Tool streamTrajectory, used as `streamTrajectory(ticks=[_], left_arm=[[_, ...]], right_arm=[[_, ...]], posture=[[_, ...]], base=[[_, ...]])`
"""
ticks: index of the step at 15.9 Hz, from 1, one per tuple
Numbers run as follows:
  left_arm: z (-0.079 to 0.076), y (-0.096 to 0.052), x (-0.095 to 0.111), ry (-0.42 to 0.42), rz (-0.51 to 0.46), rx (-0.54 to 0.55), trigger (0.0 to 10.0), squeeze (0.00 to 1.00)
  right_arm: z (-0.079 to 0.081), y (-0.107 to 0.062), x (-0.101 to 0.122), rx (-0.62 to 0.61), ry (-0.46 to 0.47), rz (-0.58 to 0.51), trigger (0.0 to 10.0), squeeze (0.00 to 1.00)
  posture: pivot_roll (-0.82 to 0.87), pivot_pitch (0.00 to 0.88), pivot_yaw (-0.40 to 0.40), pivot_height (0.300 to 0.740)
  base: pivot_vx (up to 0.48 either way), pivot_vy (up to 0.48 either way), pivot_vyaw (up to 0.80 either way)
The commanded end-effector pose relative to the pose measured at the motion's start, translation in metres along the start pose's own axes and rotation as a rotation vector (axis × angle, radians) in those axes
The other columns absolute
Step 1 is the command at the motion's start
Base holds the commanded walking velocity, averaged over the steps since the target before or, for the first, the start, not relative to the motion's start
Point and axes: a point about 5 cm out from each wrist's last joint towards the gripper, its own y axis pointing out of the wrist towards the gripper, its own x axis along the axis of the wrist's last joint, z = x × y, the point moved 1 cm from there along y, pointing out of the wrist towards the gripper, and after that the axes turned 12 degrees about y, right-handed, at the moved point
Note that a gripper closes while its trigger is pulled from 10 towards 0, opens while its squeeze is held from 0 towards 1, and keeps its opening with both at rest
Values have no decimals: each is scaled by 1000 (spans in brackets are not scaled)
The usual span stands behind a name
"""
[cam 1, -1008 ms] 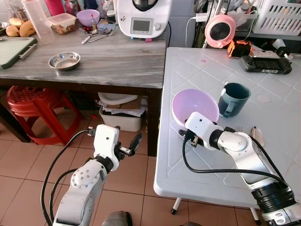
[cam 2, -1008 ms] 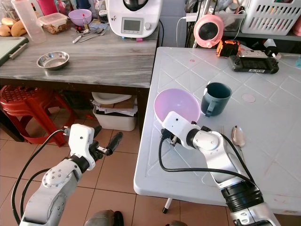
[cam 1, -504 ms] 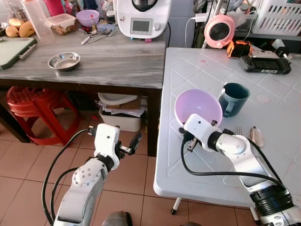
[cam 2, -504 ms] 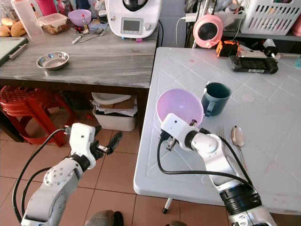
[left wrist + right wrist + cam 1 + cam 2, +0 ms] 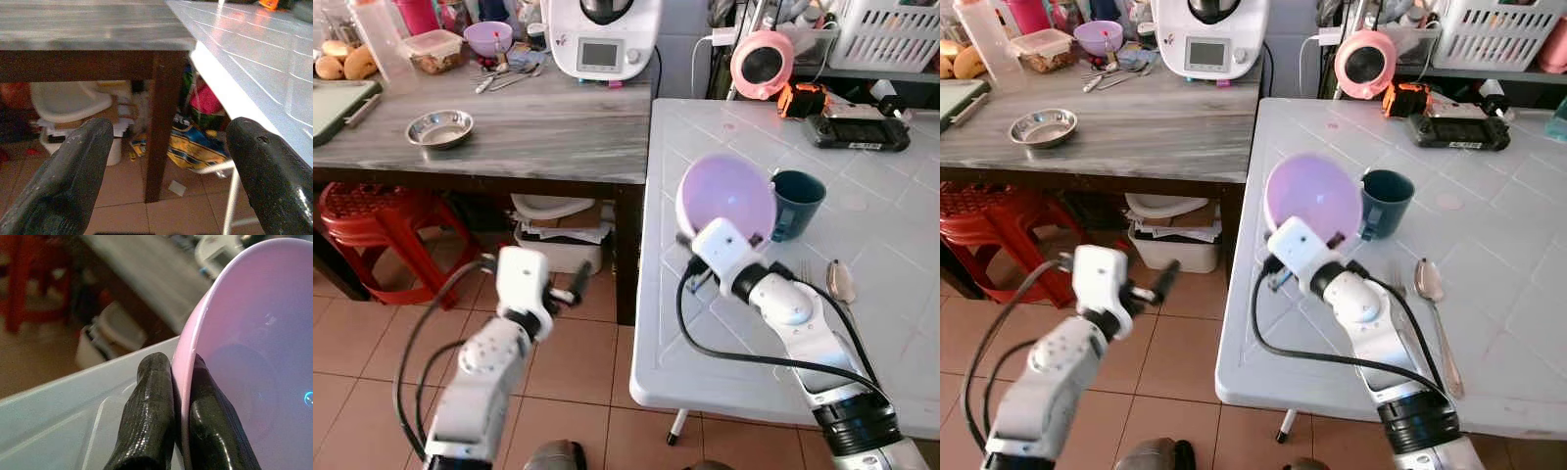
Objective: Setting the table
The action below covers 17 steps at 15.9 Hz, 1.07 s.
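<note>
Above the near left part of the white table (image 5: pixel 724 147), the lilac bowl (image 5: pixel 726 199) stands tipped steeply on edge, its hollow facing the camera. The right gripper (image 5: pixel 172 396) pinches the bowl's rim, one black finger on each side of the thin wall. Just beside the bowl on its right sits a dark teal mug (image 5: pixel 797 204), and nearer the robot a spoon (image 5: pixel 840 282) lies flat on the tabletop. The left gripper (image 5: pixel 576 284) hangs over the tiled floor (image 5: pixel 372 362) beside the table, fingers (image 5: pixel 73 171) spread wide and holding nothing. On the wooden counter (image 5: pixel 538 122) at left rests a small steel dish (image 5: pixel 439 128).
</note>
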Motion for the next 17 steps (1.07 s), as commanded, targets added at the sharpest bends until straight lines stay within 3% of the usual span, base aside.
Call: streamTrajectory(ticks=[1,8,17], left_arm=[[5,3,4,16,-15,9,10000,0],[12,14,15,42,-68,37,10000,0],[11,17,21,35,-132,36,10000,0]], right_arm=[[-3,-2,13,-68,23,-81,10000,0],[-1,-7,20,-201,111,-175,10000,0],[2,-11,21,-222,142,-201,10000,0]], posture=[[-20,0,20,740],[-32,0,17,740],[-34,0,21,740]], base=[[0,382,0],[0,480,0],[0,480,0]])
